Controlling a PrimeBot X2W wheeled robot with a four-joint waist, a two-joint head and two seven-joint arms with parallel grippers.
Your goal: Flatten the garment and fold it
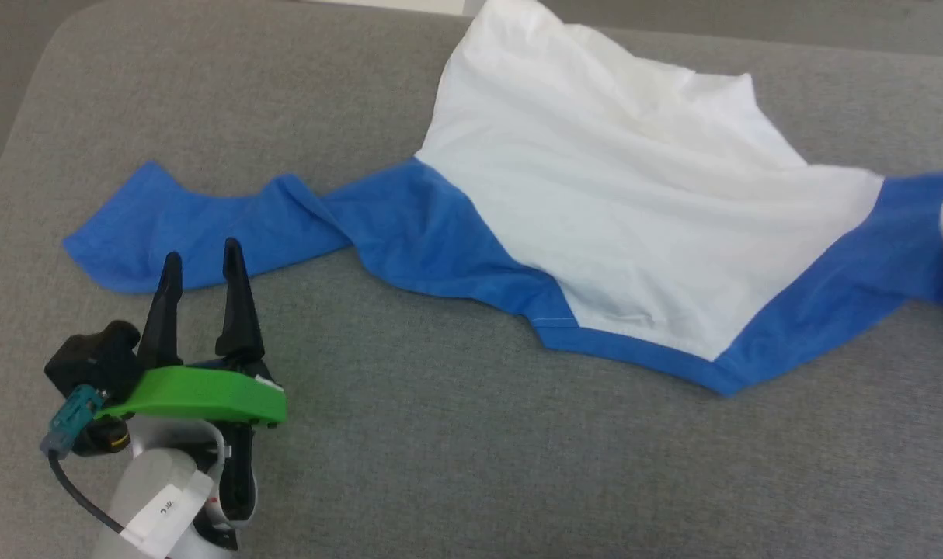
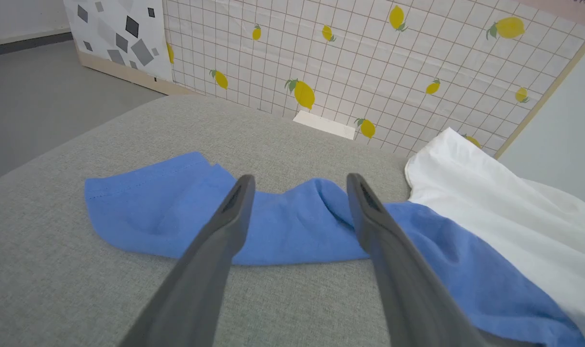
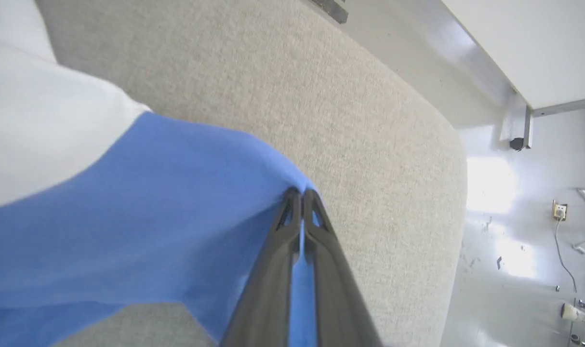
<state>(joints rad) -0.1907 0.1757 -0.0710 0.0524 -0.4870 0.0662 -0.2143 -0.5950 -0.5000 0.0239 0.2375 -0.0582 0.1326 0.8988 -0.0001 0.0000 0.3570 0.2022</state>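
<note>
- Left gripper (image 1: 202,252): fingers spread wide, empty, just short of left sleeve (image 1: 207,229).
- Right gripper (image 3: 300,193): pinched shut on right sleeve (image 3: 152,202).
- Rumpled garment (image 1: 611,210) on grey cushion (image 1: 456,466): grip both sleeves, then pull apart evenly.

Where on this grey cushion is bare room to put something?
Free: the near cushion strip between the left gripper and the garment; also the far-left corner beyond the sleeve. Crowded: centre and right, under the garment.
</note>
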